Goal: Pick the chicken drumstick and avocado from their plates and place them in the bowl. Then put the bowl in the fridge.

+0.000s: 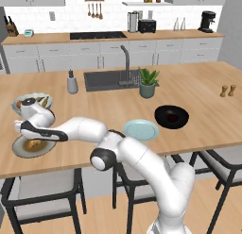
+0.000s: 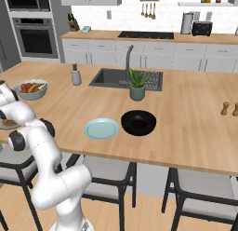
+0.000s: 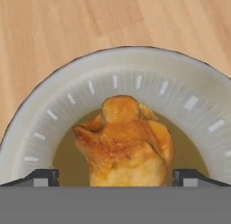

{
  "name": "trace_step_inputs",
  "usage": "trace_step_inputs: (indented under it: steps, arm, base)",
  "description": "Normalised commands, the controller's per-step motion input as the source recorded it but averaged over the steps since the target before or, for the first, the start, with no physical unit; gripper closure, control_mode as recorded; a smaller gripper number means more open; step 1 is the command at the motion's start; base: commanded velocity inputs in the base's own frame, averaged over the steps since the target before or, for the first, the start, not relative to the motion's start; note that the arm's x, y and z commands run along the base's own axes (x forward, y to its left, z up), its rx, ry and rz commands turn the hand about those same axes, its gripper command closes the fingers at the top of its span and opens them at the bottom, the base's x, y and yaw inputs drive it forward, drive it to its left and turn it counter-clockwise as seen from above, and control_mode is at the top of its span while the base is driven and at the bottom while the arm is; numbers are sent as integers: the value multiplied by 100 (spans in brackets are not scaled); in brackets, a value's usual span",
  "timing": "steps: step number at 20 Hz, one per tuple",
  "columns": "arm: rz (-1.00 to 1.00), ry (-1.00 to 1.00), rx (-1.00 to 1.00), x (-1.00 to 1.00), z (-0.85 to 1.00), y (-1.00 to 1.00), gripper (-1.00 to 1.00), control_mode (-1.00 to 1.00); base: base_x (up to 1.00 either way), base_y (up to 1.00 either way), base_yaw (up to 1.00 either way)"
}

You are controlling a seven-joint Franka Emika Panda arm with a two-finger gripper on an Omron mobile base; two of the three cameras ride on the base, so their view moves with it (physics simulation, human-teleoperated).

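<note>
The chicken drumstick [image 3: 124, 144] is a golden-brown lump lying in the brownish centre of the grey plate [image 3: 149, 69], near the island's left front edge [image 1: 19, 150]. My gripper [image 3: 116, 178] hangs just above it, open, with one fingertip on each side of the meat and apart from it; the arm stretches far left to reach it [image 1: 32, 139]. The pale-blue plate [image 1: 141, 129] is bare. Right of it stands the black bowl [image 1: 160, 112], holding a dark lump that looks like the avocado [image 1: 173, 118]. The fridge is out of view.
A pale fruit bowl [image 1: 32, 102] stands just behind the grey plate. A soap dispenser [image 1: 72, 83], the sink [image 1: 111, 79] with its tap and a potted plant [image 1: 148, 83] line the island's middle. Two shakers [image 1: 227, 91] stand far right. Stools [image 1: 42, 186] line the front edge.
</note>
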Motion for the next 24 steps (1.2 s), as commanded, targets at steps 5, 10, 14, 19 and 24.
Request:
trace_step_inputs:
  steps: [5,10,14,19,24]
  arm:
    - [13,1,-6,26,-29,0,-100,-100]
    - [11,2,-5,0,-33,0,100,-100]
    - [4,6,-1,-7,-18,0,100,-100]
    - [4,2,0,-25,50,-14,100,-100]
    - [3,0,0,-90,95,-69,100,-100]
  base:
    - [0,0,0]
    - [0,0,0]
    - [0,0,0]
    - [0,0,0]
    - [0,0,0]
